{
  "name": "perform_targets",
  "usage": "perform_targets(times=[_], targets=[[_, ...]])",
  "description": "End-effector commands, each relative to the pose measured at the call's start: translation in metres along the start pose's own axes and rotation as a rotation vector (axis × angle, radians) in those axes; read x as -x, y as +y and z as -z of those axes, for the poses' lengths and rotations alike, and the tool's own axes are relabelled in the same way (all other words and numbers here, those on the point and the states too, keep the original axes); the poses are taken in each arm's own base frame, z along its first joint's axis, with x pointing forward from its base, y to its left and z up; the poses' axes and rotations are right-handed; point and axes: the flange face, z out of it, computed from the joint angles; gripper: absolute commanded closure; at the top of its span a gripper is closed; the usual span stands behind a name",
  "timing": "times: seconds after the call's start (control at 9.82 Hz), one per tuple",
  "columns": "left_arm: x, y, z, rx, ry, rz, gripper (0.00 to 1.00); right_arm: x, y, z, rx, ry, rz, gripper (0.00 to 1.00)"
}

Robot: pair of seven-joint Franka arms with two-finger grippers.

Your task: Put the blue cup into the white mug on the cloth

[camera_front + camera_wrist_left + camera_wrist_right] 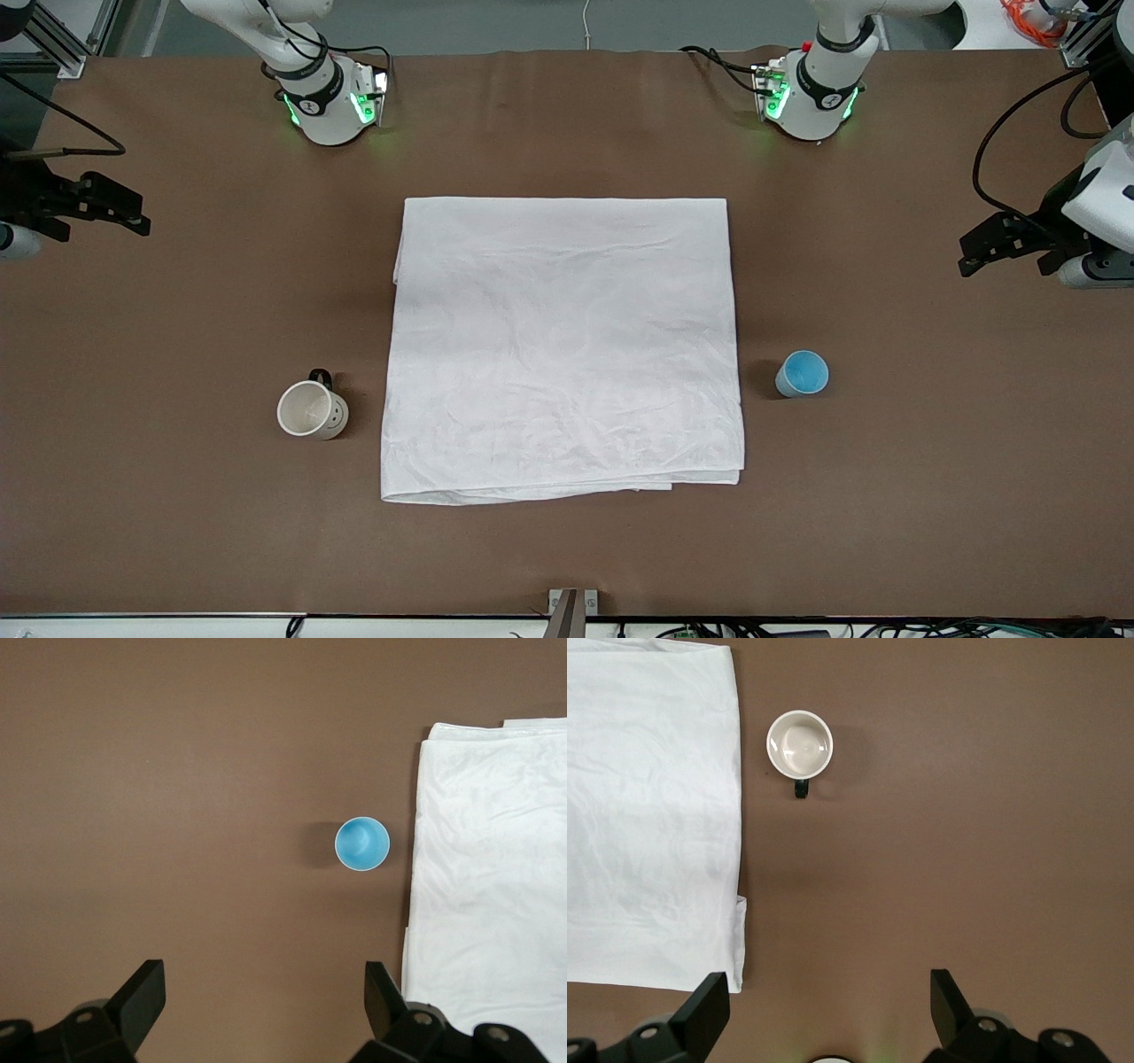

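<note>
Nothing of the task is done yet, as far as the pictures show. The small tapered handleless blue cup stands upright on the bare brown counter, just beside the edge of the large folded, slightly wrinkled white fabric cloth toward the left arm's end, not touching it. The cream-white ceramic mug with a small black handle and a smiley face stands upright and empty on the counter just off the cloth's edge toward the right arm's end, a little nearer the front camera than the cup. The cloth itself carries nothing.

The left gripper hangs high over bare counter near the cup, its fingers spread wide and holding nothing. The right gripper hangs likewise over bare counter near the mug, fingers wide apart and empty.

By my judgement everything remains: the mug must go onto the cloth, and the cup must be picked up and set into it
</note>
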Motion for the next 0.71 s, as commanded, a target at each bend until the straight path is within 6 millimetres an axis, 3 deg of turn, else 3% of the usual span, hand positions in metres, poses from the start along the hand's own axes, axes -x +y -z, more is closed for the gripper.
perform_targets(times=[0.0,0.41,0.51,0.61], targets=[[0.006,-0.001,0.006,0.016,0.001,-0.013,0.01,0.008,-0.002,0.002,0.004,0.012,0.008,0.00],[-0.002,0.001,0.004,0.065,-0.006,0.018,0.01,0.008,-0.002,0.004,0.004,0.020,0.002,0.00],[-0.006,0.002,-0.005,0.058,-0.020,0.008,0.01,0.006,-0.007,0.003,-0.001,0.022,0.010,0.00],[-0.013,0.005,-0.026,0.055,-0.058,0.003,0.01,0.000,-0.028,-0.001,0.002,0.032,0.046,0.00]])
